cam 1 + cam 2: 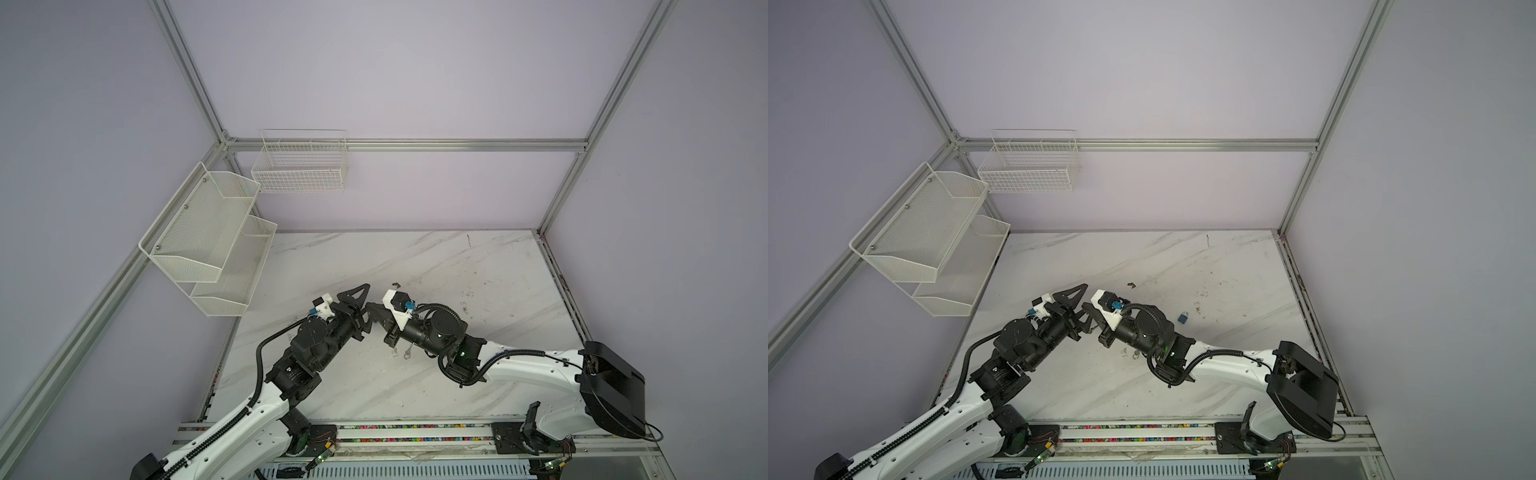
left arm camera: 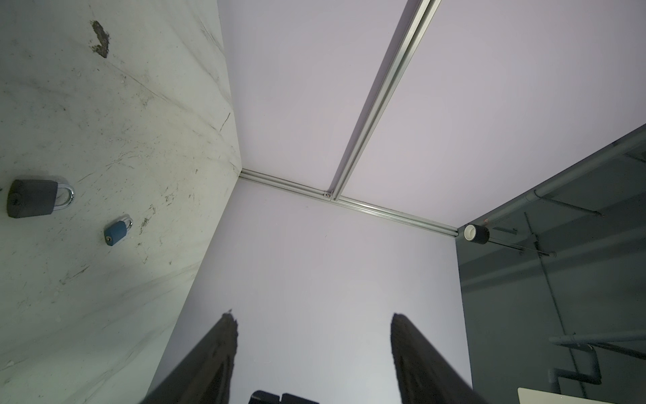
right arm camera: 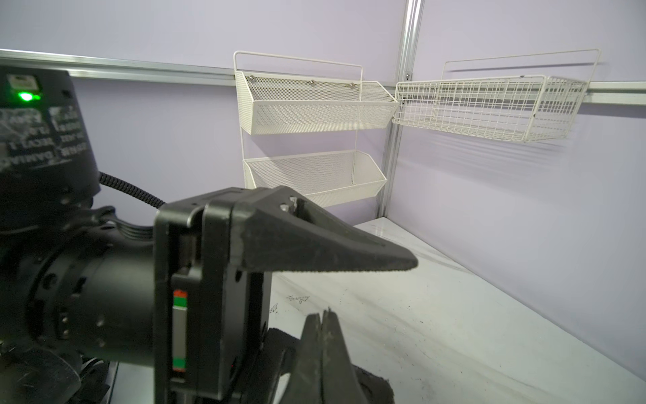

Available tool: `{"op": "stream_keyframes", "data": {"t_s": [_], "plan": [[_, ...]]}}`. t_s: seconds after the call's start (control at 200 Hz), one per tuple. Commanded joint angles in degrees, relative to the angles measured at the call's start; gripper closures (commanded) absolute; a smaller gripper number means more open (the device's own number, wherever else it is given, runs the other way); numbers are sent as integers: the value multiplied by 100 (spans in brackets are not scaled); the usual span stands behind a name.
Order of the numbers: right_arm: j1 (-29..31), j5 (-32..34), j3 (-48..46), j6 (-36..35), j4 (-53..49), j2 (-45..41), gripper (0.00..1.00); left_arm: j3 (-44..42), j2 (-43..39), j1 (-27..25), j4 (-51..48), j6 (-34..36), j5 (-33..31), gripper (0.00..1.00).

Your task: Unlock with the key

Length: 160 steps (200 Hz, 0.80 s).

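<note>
My left gripper [image 2: 313,316] hangs open and empty, my right gripper [image 3: 323,314] is pinched shut, on the key or not I cannot tell, so I should first confirm the key, then brace the black lock [image 2: 33,198] or blue lock [image 2: 118,231] lying on the table [image 2: 105,105].

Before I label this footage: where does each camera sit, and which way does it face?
Both top views: high at the front, looking down and back over the table; left arm and right arm show.
Left wrist: on the left arm, facing a table corner past the open left claw; blue padlock in sight.
Right wrist: on the right arm, facing the wire basket past the shut right claw.
Shared: the blue padlock also shows in a top view.
</note>
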Motion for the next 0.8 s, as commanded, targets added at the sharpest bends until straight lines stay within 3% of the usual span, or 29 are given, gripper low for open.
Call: {"op": "stream_keyframes", "data": {"t_s": [0.0,0.255,0.795], "plan": [[25,-22,-180,-91,323,-246,100,-83,-112,31,270,-47,-95,34],[26,-126,-185,-101,210,-267,100,-127,-139,39,316,-49,-157,45],[25,-124,-240,-144,192,-378,100,-176,-139,38,397,-34,-184,80]]}}
